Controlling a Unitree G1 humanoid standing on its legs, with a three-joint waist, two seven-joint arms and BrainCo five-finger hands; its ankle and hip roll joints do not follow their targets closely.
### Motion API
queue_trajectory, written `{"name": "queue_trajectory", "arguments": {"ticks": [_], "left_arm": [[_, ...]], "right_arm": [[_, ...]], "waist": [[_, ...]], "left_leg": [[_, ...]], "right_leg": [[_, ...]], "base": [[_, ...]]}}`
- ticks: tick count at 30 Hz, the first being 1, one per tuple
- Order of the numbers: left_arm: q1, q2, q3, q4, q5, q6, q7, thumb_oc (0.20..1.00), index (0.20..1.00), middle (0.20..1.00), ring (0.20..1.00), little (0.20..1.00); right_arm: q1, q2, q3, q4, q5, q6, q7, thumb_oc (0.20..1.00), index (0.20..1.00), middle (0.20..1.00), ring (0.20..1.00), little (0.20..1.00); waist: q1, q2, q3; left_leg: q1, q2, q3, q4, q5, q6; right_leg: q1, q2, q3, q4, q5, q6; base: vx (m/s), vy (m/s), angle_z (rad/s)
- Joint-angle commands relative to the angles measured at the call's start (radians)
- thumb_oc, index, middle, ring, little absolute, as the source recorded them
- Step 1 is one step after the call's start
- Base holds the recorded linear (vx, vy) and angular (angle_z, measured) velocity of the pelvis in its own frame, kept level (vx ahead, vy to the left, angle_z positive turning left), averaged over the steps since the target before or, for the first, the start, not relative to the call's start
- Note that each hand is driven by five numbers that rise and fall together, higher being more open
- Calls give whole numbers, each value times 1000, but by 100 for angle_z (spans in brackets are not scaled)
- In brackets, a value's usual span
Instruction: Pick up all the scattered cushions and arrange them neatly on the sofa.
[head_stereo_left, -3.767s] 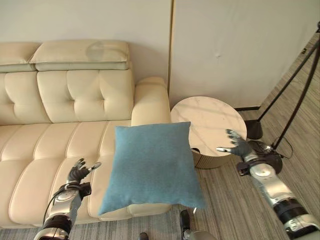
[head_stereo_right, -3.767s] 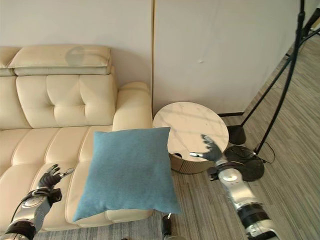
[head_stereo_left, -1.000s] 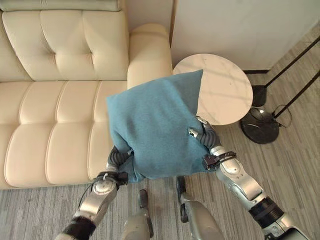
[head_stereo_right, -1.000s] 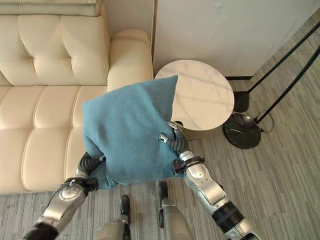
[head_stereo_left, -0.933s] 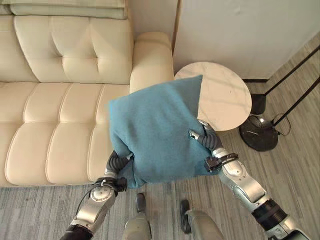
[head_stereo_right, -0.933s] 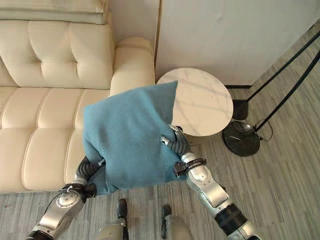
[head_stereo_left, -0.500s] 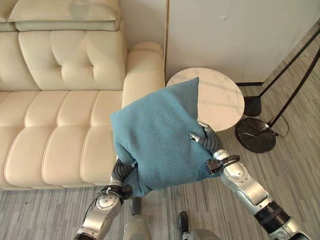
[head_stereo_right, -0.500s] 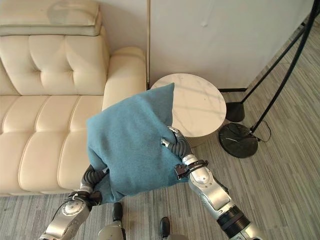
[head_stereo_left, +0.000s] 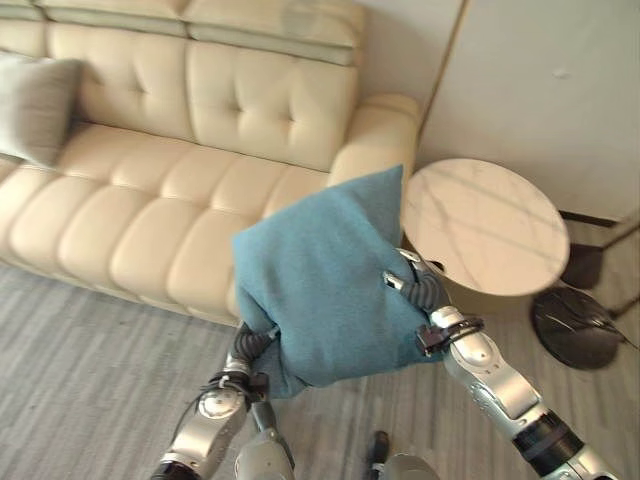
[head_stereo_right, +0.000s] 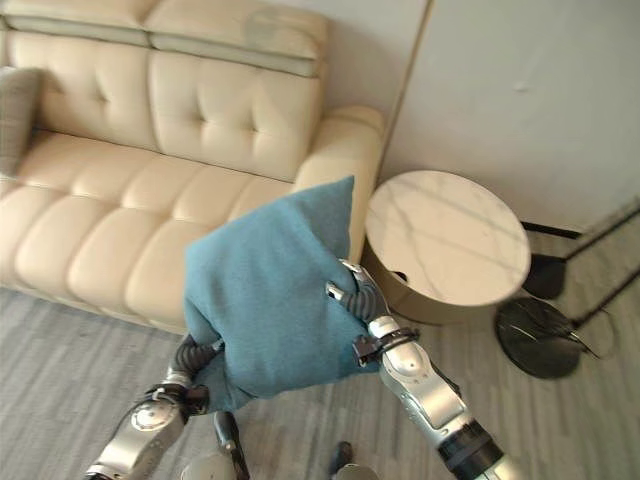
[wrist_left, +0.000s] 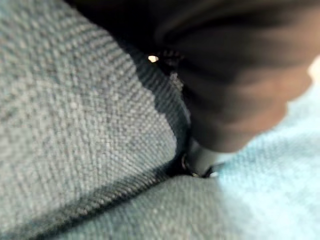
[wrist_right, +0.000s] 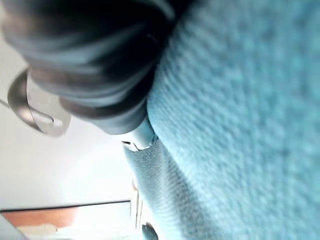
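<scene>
"Left eye view first: where is the blue cushion (head_stereo_left: 325, 280)?"

"Raised off the floor (head_stereo_left: 80, 370), between the two arms, in front of the cream sofa (head_stereo_left: 190, 160) and near its armrest (head_stereo_left: 375, 135). One corner points up towards the round marble side surface (head_stereo_left: 485, 225)."

"What about the left robot hand (head_stereo_left: 248, 345)?"

"It sits at the cushion's lower left edge. Its dark ribbed cover shows, but the fingers are buried in the fabric, so I cannot tell whether they are curled or straight. The left wrist view gives dark cover pressed against blue weave, no more."

"And the right robot hand (head_stereo_right: 352, 290)?"

"Pressed against the cushion's right side, ribbed cover showing. Its silver fingertips show against the cloth, partly closed onto it."

"Anything else on the sofa?"

"A grey cushion (head_stereo_left: 35, 105) leans against the backrest at the far left end, well apart from the blue one. A black lamp base (head_stereo_left: 580, 325) stands on the floor beside the round surface."
</scene>
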Motion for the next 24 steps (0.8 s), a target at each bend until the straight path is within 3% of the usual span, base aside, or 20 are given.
{"name": "queue_trajectory", "arguments": {"ticks": [1,2,4,7,8,10,11,13,14,15,17,18,19,21,23,24], "left_arm": [[-145,0,-39,-223,33,-126,-106,200,200,200,200,200],[-144,1,-39,-223,33,-125,-107,200,200,200,200,200],[-118,28,-22,-231,44,-120,-130,200,200,200,200,200],[-114,39,-15,-234,49,-117,-134,200,200,200,200,200],[-118,46,-9,-232,58,-117,-134,200,200,200,200,200],[-136,50,-7,-225,67,-113,-123,200,200,200,200,200],[-137,50,-6,-224,68,-112,-123,200,200,200,200,200],[-150,53,-9,-222,75,-113,-115,200,200,200,200,200],[-157,53,-15,-219,84,-119,-110,200,200,200,200,200],[-167,45,-18,-218,87,-128,-108,200,200,200,200,200],[-193,43,-27,-209,86,-134,-106,200,200,200,200,200],[-204,39,-32,-203,85,-134,-105,200,200,200,200,200],[-223,35,-30,-195,85,-133,-100,200,200,200,200,200],[-230,24,-27,-185,91,-128,-99,200,200,200,200,200],[-231,18,-23,-186,97,-128,-103,200,200,200,200,200],[-230,18,-24,-187,97,-127,-104,200,200,200,200,200]], "right_arm": [[-95,146,145,-146,22,-78,111,200,200,200,200,200],[-94,146,144,-146,23,-78,112,200,200,200,200,200],[-80,159,149,-144,41,-70,135,200,200,200,200,200],[-77,170,148,-141,45,-69,141,200,200,200,200,200],[-77,179,143,-140,39,-70,141,200,200,200,200,200],[-76,193,137,-141,32,-71,141,200,200,200,200,200],[-77,194,137,-141,32,-71,141,200,200,200,200,200],[-84,201,132,-135,19,-71,136,200,200,200,200,200],[-83,203,128,-135,11,-72,135,200,200,200,200,200],[-89,209,128,-126,13,-75,133,200,200,200,200,200],[-119,216,134,-114,25,-76,127,200,200,200,200,200],[-127,215,135,-115,31,-77,130,200,200,200,200,200],[-134,217,131,-115,42,-81,135,200,200,200,200,200],[-127,220,126,-118,46,-82,140,200,200,200,200,200],[-119,217,121,-120,45,-86,139,200,200,200,200,200],[-117,216,120,-123,45,-85,138,200,200,200,200,200]], "waist": [[14,-64,-23],[12,-65,-24],[35,-75,-29],[46,-88,-28],[60,-100,-31],[59,-102,-28],[59,-103,-27],[45,-98,-18],[25,-90,-11],[5,-72,0],[-2,-68,11],[-9,-72,18],[-18,-85,30],[-18,-107,25],[-16,-111,11],[-18,-116,17]], "left_leg": [[97,15,-72,-99,7,-132],[97,13,-74,-101,9,-132],[93,-44,-120,-115,-25,-102],[78,-67,-141,-95,-51,-83],[61,-101,-167,-72,-83,-60],[67,-171,-221,-57,-133,-15],[67,-176,-220,-58,-135,-11],[90,-216,-253,-71,-154,16],[96,-223,-266,-83,-140,30],[121,-236,-319,-94,-147,32],[142,-249,-343,-99,-155,33],[158,-257,-350,-101,-162,33],[194,-272,-364,-95,-191,29],[220,-286,-356,-78,-220,20],[249,-281,-352,-54,-269,16],[242,-285,-345,-45,-261,18]], "right_leg": [[-56,51,72,-8,-123,-64],[-56,50,70,-8,-123,-63],[-43,13,59,-6,-102,-39],[-39,-8,62,-2,-94,-29],[-29,-35,64,2,-86,-15],[-61,-98,88,134,-43,6],[-65,-105,90,142,-44,11],[-114,-133,167,263,7,27],[-147,-87,248,283,12,8],[-206,16,394,274,-66,-3],[-273,64,418,222,-59,-19],[-300,85,411,199,-48,-22],[-337,101,352,147,-16,-13],[-342,95,236,79,4,-9],[-319,94,167,53,-14,-5],[-316,88,152,44,3,-12]], "base": [[71,143,118],[117,221,105],[204,323,67],[113,182,51],[238,406,58],[211,395,21],[104,239,46],[109,235,48],[223,285,39],[247,222,56],[249,105,96],[294,-16,76],[327,-25,48],[340,-43,51],[253,-51,36],[180,-62,22]]}}
